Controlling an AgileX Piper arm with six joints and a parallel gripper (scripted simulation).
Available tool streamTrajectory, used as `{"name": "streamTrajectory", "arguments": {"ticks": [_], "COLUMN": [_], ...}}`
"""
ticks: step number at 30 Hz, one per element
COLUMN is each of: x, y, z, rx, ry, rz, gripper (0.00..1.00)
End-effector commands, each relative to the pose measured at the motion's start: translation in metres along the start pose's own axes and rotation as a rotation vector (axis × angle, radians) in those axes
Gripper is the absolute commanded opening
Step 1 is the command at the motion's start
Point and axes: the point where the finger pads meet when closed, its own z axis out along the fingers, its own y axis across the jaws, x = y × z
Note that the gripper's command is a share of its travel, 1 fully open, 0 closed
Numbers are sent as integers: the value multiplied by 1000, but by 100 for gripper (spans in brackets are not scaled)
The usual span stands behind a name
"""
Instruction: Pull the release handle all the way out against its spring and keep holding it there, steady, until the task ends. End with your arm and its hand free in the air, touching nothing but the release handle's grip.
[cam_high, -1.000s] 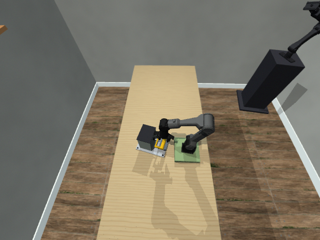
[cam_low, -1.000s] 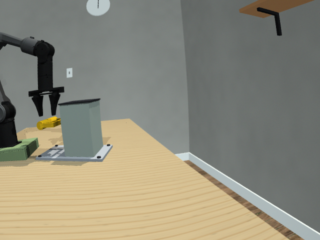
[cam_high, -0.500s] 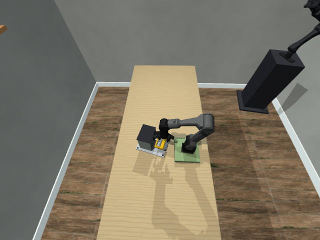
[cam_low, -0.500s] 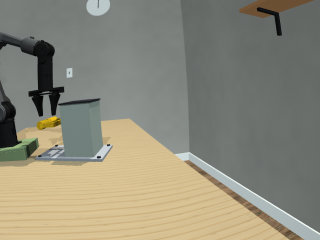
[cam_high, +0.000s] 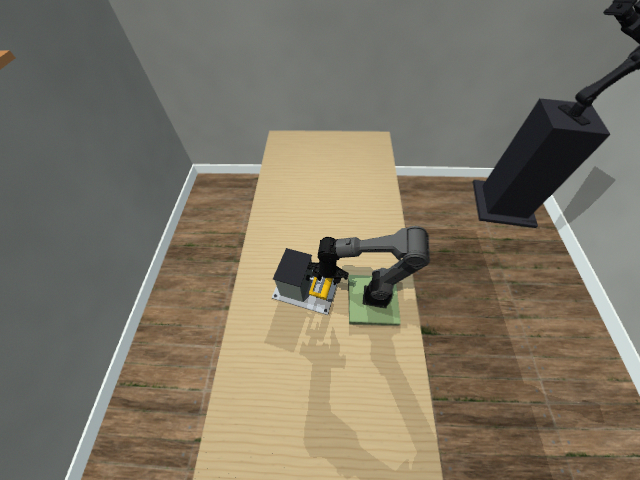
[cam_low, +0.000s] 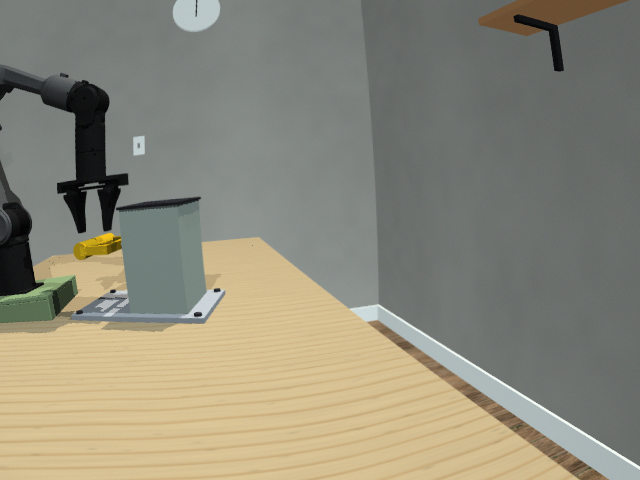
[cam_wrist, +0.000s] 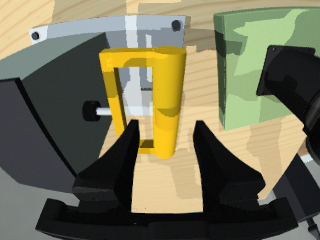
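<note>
The yellow release handle is a rectangular loop on a thin rod that comes out of the dark grey housing. The housing stands on a light grey baseplate. In the exterior view the handle sticks out to the left of the housing. My gripper points straight down and hangs a little above the handle's grip bar, with the fingers on either side of it. In the exterior view the gripper is clearly above the handle and apart from it. The fingers are open and hold nothing.
My arm's base stands on a green block next to the baseplate, also in the wrist view. A black pillar with a camera arm stands on the floor at the far right. The table runs long toward the front.
</note>
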Motion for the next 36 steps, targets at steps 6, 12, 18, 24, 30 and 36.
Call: {"name": "streamTrajectory", "arguments": {"ticks": [6, 12, 18, 24, 30, 36], "x": [0, 0, 0, 0, 0, 0], "y": [0, 0, 0, 0, -1, -1], "z": [2, 5, 9, 12, 18, 22], "rx": [2, 3, 3, 3, 4, 4], "ry": [-2, -2, -2, -2, -2, -2], "rz": [0, 0, 0, 0, 0, 0], "gripper": [71, 71, 71, 71, 71, 71]}}
